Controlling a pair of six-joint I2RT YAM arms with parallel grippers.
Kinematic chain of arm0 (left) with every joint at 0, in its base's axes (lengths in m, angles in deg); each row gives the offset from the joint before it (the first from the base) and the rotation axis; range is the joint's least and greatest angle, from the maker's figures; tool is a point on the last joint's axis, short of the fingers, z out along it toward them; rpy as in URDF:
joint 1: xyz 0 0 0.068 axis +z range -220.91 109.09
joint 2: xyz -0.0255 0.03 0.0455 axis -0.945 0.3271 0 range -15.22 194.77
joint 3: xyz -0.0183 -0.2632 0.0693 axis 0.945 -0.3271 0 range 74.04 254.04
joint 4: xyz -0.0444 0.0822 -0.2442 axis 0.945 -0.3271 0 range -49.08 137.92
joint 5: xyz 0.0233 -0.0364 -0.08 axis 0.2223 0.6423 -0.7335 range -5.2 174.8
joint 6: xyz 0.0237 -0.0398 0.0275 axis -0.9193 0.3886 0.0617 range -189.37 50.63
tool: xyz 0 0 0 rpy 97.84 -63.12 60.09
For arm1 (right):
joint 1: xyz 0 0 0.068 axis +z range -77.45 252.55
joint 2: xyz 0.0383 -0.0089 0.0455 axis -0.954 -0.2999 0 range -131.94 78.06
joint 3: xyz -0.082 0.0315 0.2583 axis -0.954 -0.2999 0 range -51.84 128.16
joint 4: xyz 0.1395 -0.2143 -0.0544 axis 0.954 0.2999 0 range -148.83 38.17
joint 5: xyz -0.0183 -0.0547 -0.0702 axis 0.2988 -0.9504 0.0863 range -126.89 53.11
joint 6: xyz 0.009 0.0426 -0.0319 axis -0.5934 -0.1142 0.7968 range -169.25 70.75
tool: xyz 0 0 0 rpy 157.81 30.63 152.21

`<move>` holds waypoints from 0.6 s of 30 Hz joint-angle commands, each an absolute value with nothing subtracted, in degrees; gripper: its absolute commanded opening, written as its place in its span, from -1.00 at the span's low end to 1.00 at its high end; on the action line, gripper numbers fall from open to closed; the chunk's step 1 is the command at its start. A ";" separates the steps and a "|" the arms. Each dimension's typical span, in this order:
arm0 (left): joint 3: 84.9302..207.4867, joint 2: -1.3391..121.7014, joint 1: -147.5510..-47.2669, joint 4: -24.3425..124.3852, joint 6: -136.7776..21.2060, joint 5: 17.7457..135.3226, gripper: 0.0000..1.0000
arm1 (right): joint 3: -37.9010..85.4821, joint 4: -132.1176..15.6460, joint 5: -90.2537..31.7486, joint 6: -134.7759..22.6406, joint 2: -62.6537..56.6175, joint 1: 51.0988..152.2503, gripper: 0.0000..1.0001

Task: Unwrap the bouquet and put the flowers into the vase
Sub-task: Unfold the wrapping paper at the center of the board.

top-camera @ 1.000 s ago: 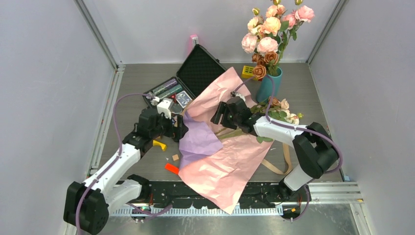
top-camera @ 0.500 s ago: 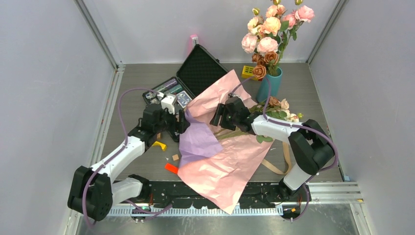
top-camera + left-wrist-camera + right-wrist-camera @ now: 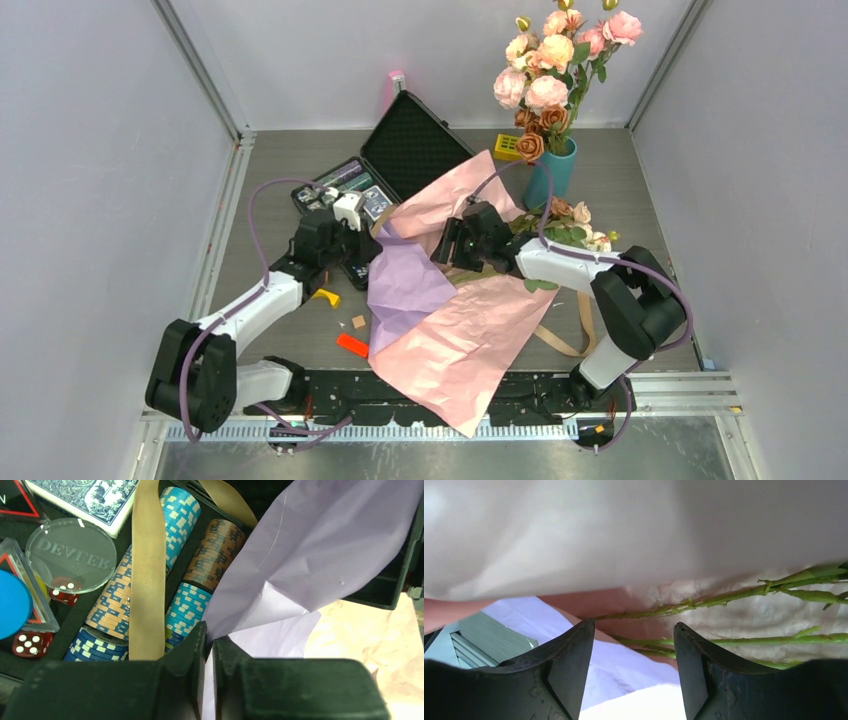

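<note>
Left wrist view: left gripper [image 3: 210, 639] pinches a corner of the bouquet's lilac paper [image 3: 310, 545], jaws nearly together; poker chips [image 3: 187, 607] and tan ribbon [image 3: 147, 580] lie just beyond. Right gripper [image 3: 634, 630] gapes empty, stems of the flowers [image 3: 724, 597] just ahead; vase [image 3: 550, 175] farther beyond.

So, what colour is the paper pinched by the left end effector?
Lilac. The paper shows best in the left wrist view.

Left end effector [image 3: 210, 637] has clamped lilac paper [image 3: 320, 545] (its corner).
</note>
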State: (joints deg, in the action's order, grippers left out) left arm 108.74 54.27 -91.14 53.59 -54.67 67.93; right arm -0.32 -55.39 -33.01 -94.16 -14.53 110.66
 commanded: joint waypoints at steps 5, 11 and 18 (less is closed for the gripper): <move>104.73 52.44 -90.95 58.62 -46.35 61.20 -1.00 | -2.36 -54.04 -32.58 -93.25 -7.87 110.52 0.29; 100.08 49.78 -91.12 58.93 -39.04 62.51 -1.00 | -5.05 -51.66 -33.47 -93.25 -2.63 110.52 0.29; 102.95 46.86 -91.12 51.03 -36.55 66.03 -1.00 | -8.29 -47.11 -32.84 -92.84 6.00 110.52 0.35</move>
State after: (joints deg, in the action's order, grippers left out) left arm 100.10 48.63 -91.14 54.86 -39.13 63.85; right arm -6.85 -49.36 -33.01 -93.81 0.53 110.66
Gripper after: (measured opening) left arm 0.009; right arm 0.659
